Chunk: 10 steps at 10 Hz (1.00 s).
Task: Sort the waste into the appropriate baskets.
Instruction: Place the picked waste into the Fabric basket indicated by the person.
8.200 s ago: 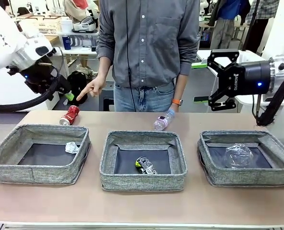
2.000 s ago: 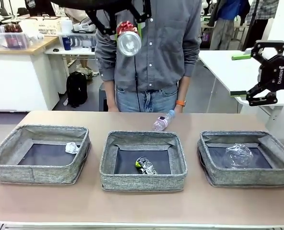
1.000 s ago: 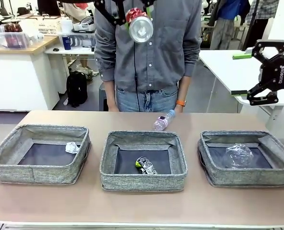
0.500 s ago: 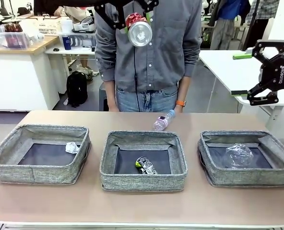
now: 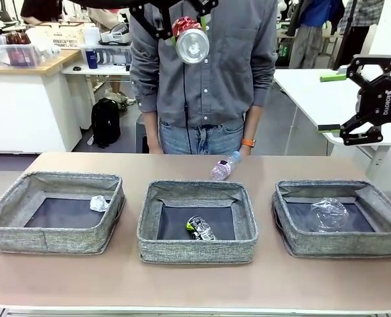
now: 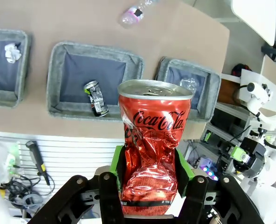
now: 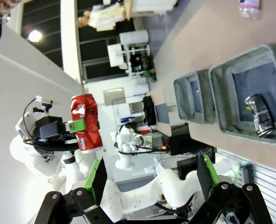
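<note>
Table (image 5: 195,284) — 3 baskets (image 5: 197,221), bottle (image 5: 224,167), prob. touching

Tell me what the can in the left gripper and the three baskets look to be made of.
Crushed red can: thin painted metal, likely aluminium; glossy red skin creased and dented, bare silvery top rim. It is clamped in the left gripper.

Baskets: grey woven fabric, matte and heathered; the walls sag and lean a little, so they seem soft. The dark flat bases look smooth; their material is unclear.

Left end effector (image 5: 182,23) clamped, right end effector (image 5: 329,102) agape
</note>
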Each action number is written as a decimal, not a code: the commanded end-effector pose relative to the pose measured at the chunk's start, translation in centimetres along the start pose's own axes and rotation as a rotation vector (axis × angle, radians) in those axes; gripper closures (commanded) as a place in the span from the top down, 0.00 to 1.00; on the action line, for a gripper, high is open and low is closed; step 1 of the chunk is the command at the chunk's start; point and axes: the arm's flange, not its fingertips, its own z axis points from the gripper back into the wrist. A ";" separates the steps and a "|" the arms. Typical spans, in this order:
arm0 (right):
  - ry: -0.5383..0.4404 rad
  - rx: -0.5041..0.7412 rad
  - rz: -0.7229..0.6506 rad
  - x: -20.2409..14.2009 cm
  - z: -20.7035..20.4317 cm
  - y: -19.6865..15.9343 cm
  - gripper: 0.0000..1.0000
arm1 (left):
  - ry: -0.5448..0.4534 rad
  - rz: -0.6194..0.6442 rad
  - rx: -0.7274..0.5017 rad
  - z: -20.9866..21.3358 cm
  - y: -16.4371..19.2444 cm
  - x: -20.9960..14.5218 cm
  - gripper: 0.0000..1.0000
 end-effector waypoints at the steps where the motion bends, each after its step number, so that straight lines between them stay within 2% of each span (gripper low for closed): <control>1: -0.016 0.014 0.004 0.1 -0.2 0.3 1.00 | -0.011 -0.001 0.013 0.3 0.1 -0.2 0.47; 10: -0.016 0.014 0.004 0.1 -0.2 0.3 1.00 | -0.011 -0.001 0.013 0.3 0.1 -0.2 0.47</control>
